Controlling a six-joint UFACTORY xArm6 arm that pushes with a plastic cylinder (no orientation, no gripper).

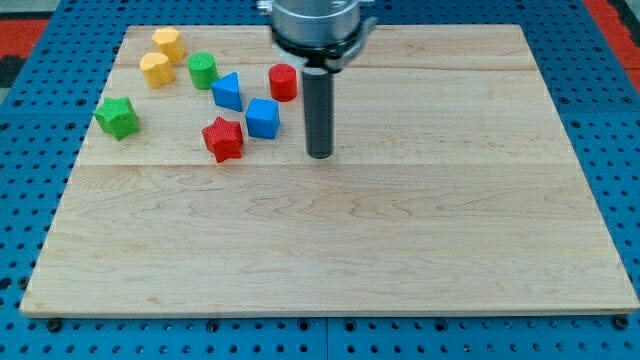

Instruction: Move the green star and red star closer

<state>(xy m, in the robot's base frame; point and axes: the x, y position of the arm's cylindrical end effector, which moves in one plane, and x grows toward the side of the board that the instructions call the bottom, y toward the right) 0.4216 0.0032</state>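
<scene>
Looking at the wooden table top point(400, 250), I am finding all the blocks gathered toward its far left corner, while the near half and the whole right side are carrying nothing. My tip point(319, 155) is resting on the wood just to the right of the group, touching no block. This arm is having no claw at all, only the straight rod, so there is nothing wide or narrow to report, and nothing is being held.

The red star point(224, 138) is lying to the left of my tip, with the blue cube point(263, 118) sitting between them and slightly farther from the near edge. The green star point(118, 117) is standing alone close to the left edge, well apart from the red star.

I am judging that my tip is placed on the right side of the red star because a push toward the left edge would be carrying this star toward the green one. The blue cube is partly standing in that line, so I am thinking the tip should first be coming a little toward the near edge.

Farther back are the blue triangular block point(228, 92), the red cylinder point(283, 82), the green cylinder point(203, 70) and two yellow blocks point(160, 57); they are not disturbing this path.
</scene>
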